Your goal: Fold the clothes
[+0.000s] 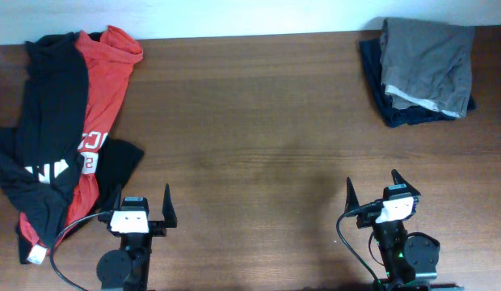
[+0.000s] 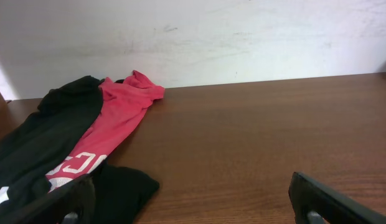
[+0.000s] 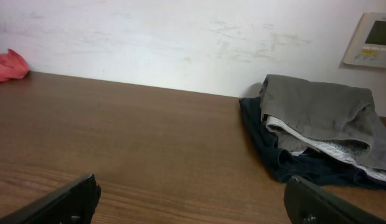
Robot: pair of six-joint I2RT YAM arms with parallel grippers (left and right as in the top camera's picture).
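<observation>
Wooden table (image 1: 258, 105); black shirt (image 1: 52, 97) lettering half-hidden.

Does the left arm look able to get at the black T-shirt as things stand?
Probably yes: the left gripper is open, and the black T-shirt lies on the table just beside it, with nothing between them.

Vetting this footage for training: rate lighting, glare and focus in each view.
Overhead: even light, faint sheen on the table. Left wrist: red shirt sharp, left end effector fingers dark and blurred. Right wrist: folded pile sharp, wall bright, right end effector fingers blurred too.
</observation>
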